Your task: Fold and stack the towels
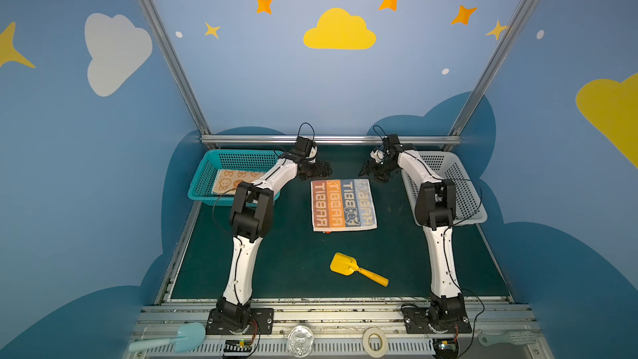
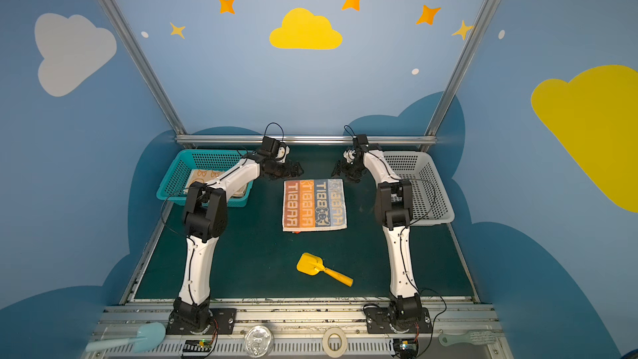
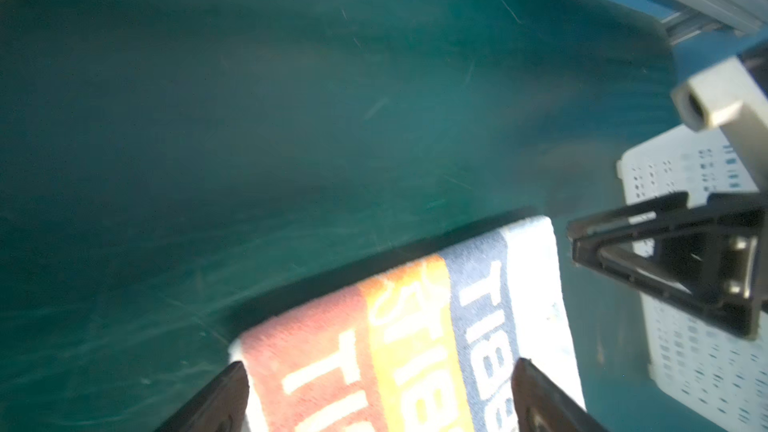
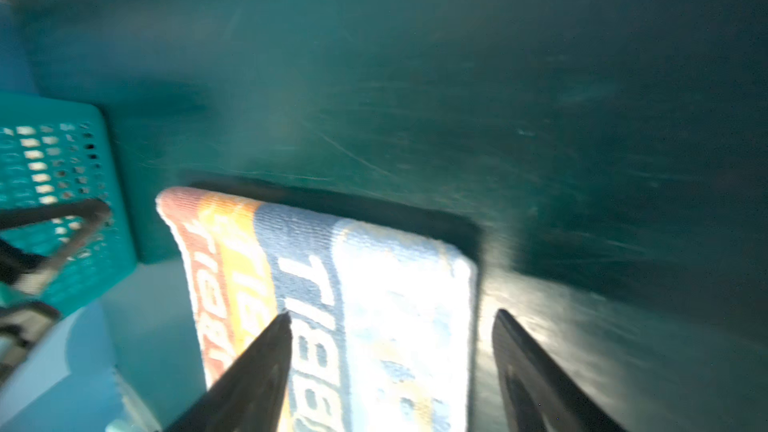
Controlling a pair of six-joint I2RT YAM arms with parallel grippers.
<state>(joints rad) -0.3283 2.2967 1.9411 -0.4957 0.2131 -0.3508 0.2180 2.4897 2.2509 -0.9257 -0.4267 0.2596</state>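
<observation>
Wrist views: left claw (image 3: 379, 363) and right claw (image 4: 393, 313) are held wide by the towel (image 1: 343, 205) corners; if one is missed, the fold is spoiled.

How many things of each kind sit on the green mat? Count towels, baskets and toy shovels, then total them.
Towels: 2 (striped towel flat on the mat, orange towel in the teal basket)
Baskets: 2 (teal basket, white basket)
Toy shovels: 1 (yellow shovel)
Total: 5

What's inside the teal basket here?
An orange-and-cream towel lies flat in the teal basket; the left arm hides part of it, and anything beneath cannot be seen.
</observation>
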